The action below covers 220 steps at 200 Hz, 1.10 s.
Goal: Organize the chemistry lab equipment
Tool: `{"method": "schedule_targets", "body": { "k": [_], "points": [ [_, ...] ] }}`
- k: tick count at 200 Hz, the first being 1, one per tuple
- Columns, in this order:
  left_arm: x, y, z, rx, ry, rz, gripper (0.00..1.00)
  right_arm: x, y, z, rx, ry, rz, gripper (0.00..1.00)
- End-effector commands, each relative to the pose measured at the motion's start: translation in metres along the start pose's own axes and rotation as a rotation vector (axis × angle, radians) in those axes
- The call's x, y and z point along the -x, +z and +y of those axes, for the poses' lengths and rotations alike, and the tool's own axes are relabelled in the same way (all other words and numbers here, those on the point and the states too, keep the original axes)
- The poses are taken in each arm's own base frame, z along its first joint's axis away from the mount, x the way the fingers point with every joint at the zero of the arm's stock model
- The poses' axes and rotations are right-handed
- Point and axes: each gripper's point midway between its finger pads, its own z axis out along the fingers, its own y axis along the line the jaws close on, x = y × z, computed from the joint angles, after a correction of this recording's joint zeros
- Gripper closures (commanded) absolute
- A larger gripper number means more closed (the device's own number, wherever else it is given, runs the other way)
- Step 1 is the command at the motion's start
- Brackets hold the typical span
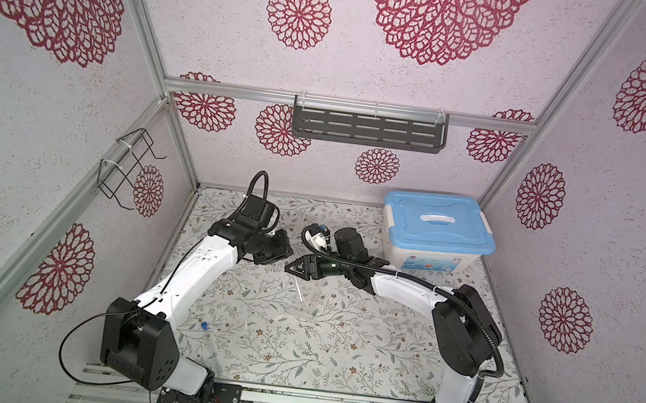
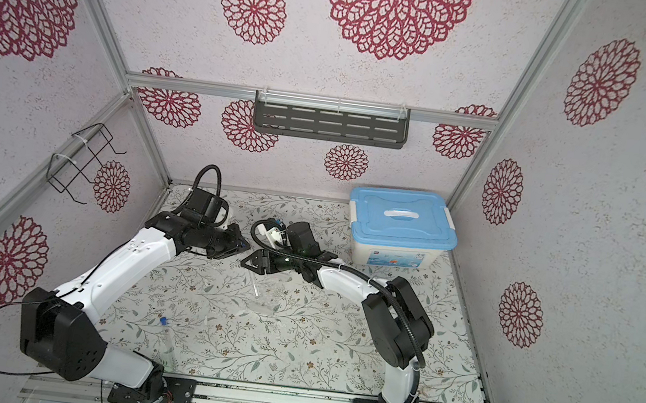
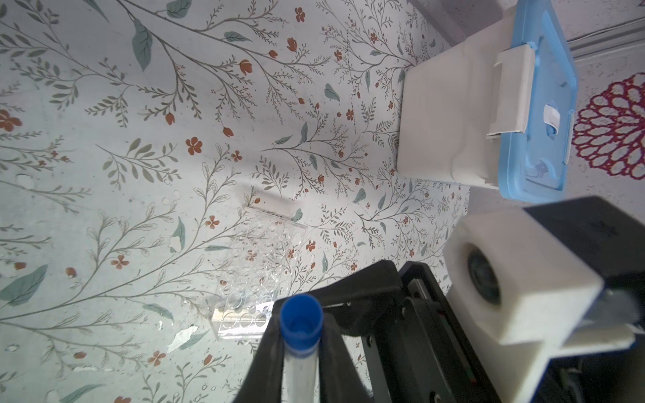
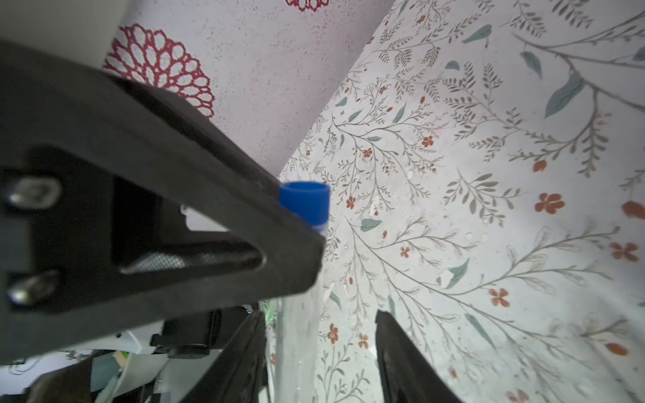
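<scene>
Hovering near the blue-lidded box (image 1: 439, 225): left pincer (image 3: 302, 324) clamped on a blue-capped tube (image 3: 300, 366), right pincer (image 4: 318, 314) part-open astride it. Floral counter (image 1: 376, 364); clear rack (image 3: 254, 258), second tube (image 1: 208, 337) lie nearer the front edge than the box. Pale walls (image 1: 329, 65), crimson rosettes; slotted shelf (image 1: 368, 129) above the box.

Box (image 1: 438, 225) fills back right corner, rack (image 3: 258, 265) at centre, front right open
</scene>
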Motion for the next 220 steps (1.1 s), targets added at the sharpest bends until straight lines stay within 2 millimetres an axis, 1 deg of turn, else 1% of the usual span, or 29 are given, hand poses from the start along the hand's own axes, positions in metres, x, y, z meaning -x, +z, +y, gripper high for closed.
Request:
{"method": "schedule_targets", "body": {
  "k": [1, 8, 12, 38, 68, 98, 131, 143, 151, 169, 197, 220],
  "points": [
    [0.005, -0.009, -0.015, -0.061, 0.04, -0.043, 0.83, 0.015, 0.0, 0.018, 0.053, -0.055, -0.029, 0.59],
    [0.006, -0.009, -0.016, -0.066, 0.053, -0.047, 0.84, 0.015, 0.0, 0.016, 0.046, -0.062, -0.029, 0.64],
    [0.007, -0.009, -0.018, -0.069, 0.061, -0.05, 0.84, 0.016, 0.001, 0.015, 0.039, -0.066, -0.029, 0.66],
    [0.009, -0.01, -0.021, -0.073, 0.092, -0.045, 0.84, 0.02, 0.003, 0.012, 0.022, -0.088, -0.028, 0.66],
    [0.01, -0.01, -0.024, -0.088, 0.12, -0.054, 0.84, 0.021, 0.004, 0.004, -0.025, -0.123, -0.026, 0.66],
    [0.008, -0.007, -0.026, -0.102, 0.156, -0.063, 0.84, 0.023, 0.004, 0.006, -0.025, -0.135, -0.015, 0.67],
    [0.008, -0.003, -0.023, -0.093, 0.185, -0.07, 0.84, 0.024, -0.002, 0.007, -0.029, -0.14, -0.021, 0.67],
    [0.011, -0.001, -0.023, -0.099, 0.2, -0.092, 0.84, 0.023, -0.005, 0.005, -0.037, -0.147, -0.02, 0.63],
    [0.013, -0.001, -0.025, -0.112, 0.213, -0.11, 0.85, 0.023, -0.008, 0.001, -0.054, -0.148, -0.021, 0.61],
    [0.017, -0.002, -0.034, -0.139, 0.27, -0.142, 0.84, 0.023, -0.016, -0.007, -0.081, -0.14, -0.029, 0.59],
    [0.023, -0.002, -0.04, -0.156, 0.334, -0.199, 0.82, 0.029, -0.028, -0.012, -0.103, -0.16, -0.035, 0.59],
    [0.028, 0.001, -0.044, -0.17, 0.357, -0.226, 0.82, 0.031, -0.03, -0.013, -0.117, -0.188, -0.03, 0.59]
  ]
}}
